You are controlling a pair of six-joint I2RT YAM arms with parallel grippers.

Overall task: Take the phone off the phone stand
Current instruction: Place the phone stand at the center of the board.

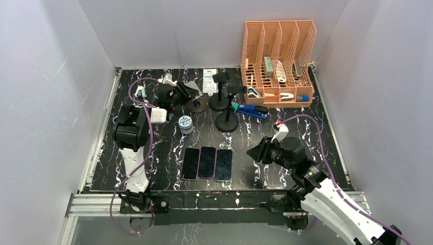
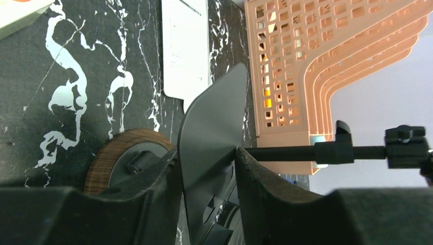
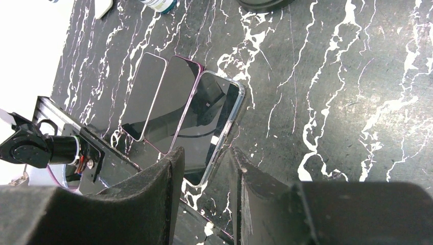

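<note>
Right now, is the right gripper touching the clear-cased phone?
Apart. The top view shows bare table between the right gripper and the clear-cased phone.

Gray plate (image 2: 212, 127) between two black fingers (image 2: 153, 204)
The left gripper (image 2: 207, 168) has one finger on each side of the plate. A round wooden base (image 2: 120, 150) is just beside it.

White-and-black arms (image 1: 135, 171), purple cables (image 1: 151, 133), black fingers (image 2: 153, 204)
</note>
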